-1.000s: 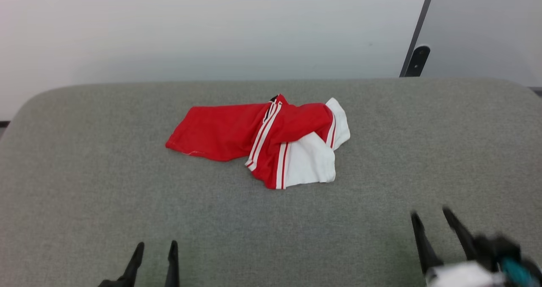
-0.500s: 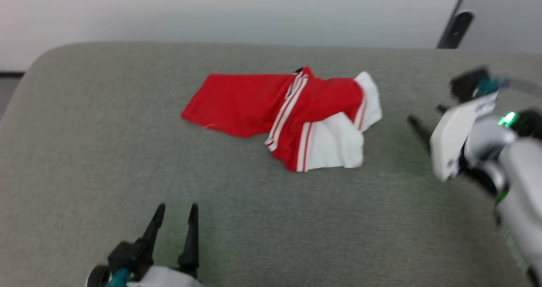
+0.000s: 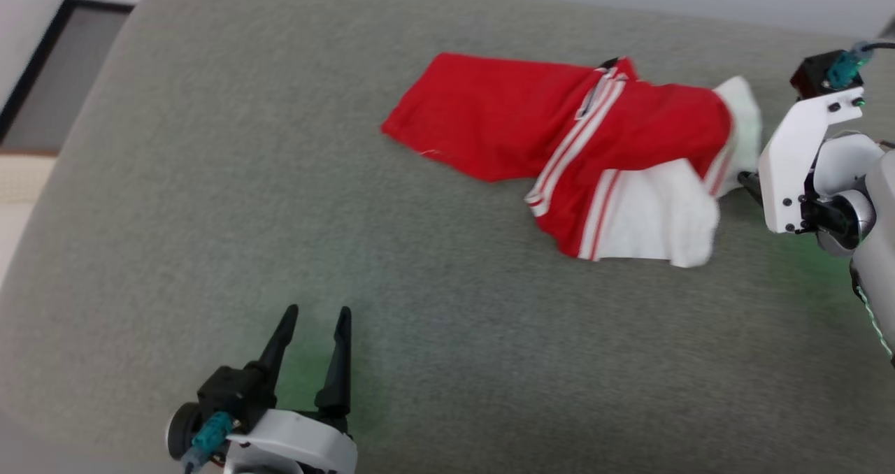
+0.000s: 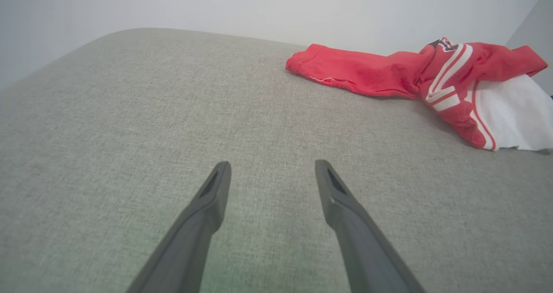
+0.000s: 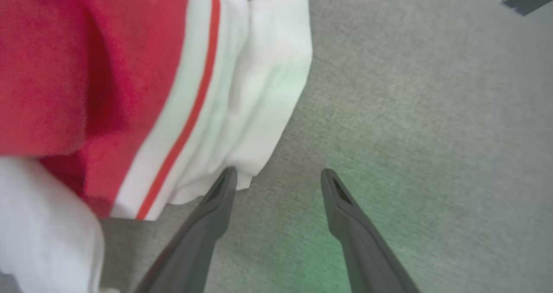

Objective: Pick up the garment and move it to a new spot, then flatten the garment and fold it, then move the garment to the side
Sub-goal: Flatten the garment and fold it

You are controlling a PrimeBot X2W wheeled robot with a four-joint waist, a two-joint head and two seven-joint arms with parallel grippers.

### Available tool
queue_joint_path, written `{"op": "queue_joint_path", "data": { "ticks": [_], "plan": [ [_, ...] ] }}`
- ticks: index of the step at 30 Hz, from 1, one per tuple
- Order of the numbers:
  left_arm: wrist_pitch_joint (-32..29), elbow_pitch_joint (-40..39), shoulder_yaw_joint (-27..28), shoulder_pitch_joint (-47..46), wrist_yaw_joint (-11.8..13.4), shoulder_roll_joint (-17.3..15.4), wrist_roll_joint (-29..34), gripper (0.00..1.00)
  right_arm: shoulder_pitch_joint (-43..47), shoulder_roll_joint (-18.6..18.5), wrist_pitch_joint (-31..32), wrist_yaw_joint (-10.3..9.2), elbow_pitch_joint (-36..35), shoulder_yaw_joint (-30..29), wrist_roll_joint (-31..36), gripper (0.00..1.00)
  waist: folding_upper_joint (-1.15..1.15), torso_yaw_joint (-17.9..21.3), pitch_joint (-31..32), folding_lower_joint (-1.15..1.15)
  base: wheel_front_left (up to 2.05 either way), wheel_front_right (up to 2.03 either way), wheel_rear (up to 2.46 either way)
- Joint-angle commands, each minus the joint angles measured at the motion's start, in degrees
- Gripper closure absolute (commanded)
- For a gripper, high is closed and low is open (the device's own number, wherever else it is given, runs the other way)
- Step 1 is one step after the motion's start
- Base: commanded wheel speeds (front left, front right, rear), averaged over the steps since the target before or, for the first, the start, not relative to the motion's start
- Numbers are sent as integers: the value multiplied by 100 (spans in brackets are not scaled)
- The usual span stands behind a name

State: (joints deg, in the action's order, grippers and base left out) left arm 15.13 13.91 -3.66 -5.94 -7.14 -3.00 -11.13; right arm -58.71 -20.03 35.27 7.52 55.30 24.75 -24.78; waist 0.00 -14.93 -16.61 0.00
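The garment (image 3: 559,131) lies crumpled on the grey upholstered surface (image 3: 210,201), red with white striped bands and a white part at its right end. The left wrist view has the garment (image 4: 380,70) far ahead to the right, well clear of my left gripper (image 4: 272,165). That left gripper (image 3: 317,313) stands open and empty near the front edge. My right gripper (image 5: 280,172) is open just above the surface, its left finger (image 5: 216,202) at the edge of the white cloth (image 5: 259,90), nothing between the jaws. The right wrist (image 3: 797,159) sits at the garment's right end.
The surface's rounded left edge (image 3: 84,152) drops off toward a dark-framed panel (image 3: 42,68) on the floor. A pale wall (image 4: 259,7) stands behind the far edge. Bare grey fabric lies between the left gripper and the garment.
The head camera has swung, shifting the whole picture. My right arm has come up from the lower right to the garment's right end. The garment lies as before.
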Motion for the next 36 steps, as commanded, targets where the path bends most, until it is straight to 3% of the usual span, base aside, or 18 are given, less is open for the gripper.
{"op": "queue_joint_path", "data": {
  "ticks": [1, 9, 10, 11, 26, 30, 36],
  "plan": [
    [2, -5, -25, -81, -36, 14, -44, 0, -131, 32, -51, -6, 115, -59, -78, 0, 0, -338, -281, 0, 0, 0, 0],
    [2, -21, -29, -87, -32, 13, -154, 0, -111, 152, -173, -1, 715, 341, -161, 0, 0, -310, -370, 0, 0, 0, 0],
    [2, -17, -24, -105, -32, 14, -160, 0, -112, 155, -192, -1, 758, 366, -211, 60, 0, -293, -376, 0, 0, 0, 0],
    [2, -13, -20, -121, -33, 14, -167, 0, -135, 153, -220, -1, 794, 386, -237, 100, 0, -274, -382, 0, 0, 0, 0],
    [2, -32, 152, -111, -40, 11, -132, 0, -186, -14, -1033, -8, 492, 651, -1001, 100, 0, 211, -200, 0, 0, 0, 0],
    [2, -69, 254, -32, -39, 11, -94, 0, -57, -214, -1242, -8, 247, 760, -1152, 100, 0, 394, -116, 0, 0, 0, 0],
    [2, -126, 352, 70, -40, 9, -39, 0, 344, -820, -1629, -8, -353, 691, -1533, 100, 0, 717, 16, 0, 0, 0, 0]
  ]
}}
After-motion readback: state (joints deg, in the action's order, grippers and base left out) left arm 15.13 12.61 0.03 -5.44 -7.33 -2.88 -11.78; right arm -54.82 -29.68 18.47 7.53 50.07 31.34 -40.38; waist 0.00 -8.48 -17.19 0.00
